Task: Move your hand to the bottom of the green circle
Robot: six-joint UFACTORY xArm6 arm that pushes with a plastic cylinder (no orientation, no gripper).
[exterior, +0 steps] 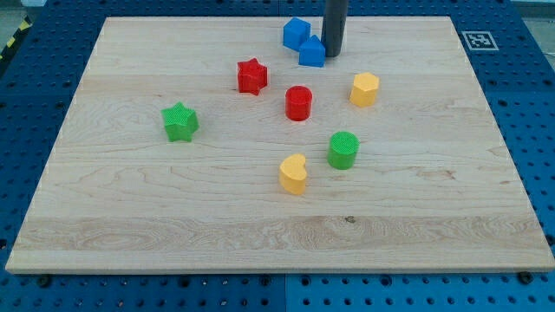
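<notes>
The green circle (343, 149), a short round block, stands right of the board's middle. My tip (333, 55) is at the view's top, well above the green circle. It rests against the right side of a blue block (311, 52). A red round block (298, 102) and a yellow hexagon block (364, 89) lie between my tip and the green circle. A yellow block (293, 173) sits just below and left of the green circle.
A second blue block (296, 33) sits at the top, left of the rod. A red star (251, 76) is left of the red round block. A green star (179, 121) lies at the left. The wooden board (113, 234) rests on a blue pegboard.
</notes>
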